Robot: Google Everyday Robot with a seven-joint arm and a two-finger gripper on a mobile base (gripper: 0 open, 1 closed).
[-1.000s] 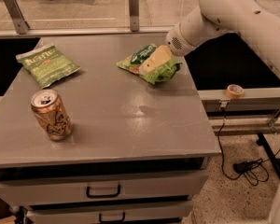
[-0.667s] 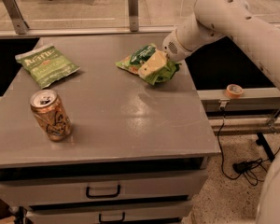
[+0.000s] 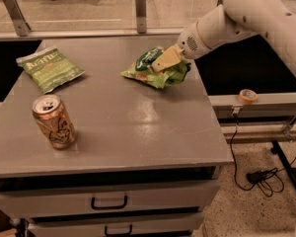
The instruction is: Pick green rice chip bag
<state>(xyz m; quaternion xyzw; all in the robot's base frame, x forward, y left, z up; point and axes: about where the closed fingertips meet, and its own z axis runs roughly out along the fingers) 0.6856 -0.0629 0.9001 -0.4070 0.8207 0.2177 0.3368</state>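
Gripper (image 3: 161,64) closing on green rice chip bag (image 3: 144,76), at bag's right end. Glossy film not yet pinched; slip-out judged possible on lift.

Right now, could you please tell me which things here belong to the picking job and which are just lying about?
Job: green rice chip bag, at the back right of the table; gripper, down on that bag.
Lying about: olive-green bag, back left; drink can, front left; tape roll, off the table to the right.
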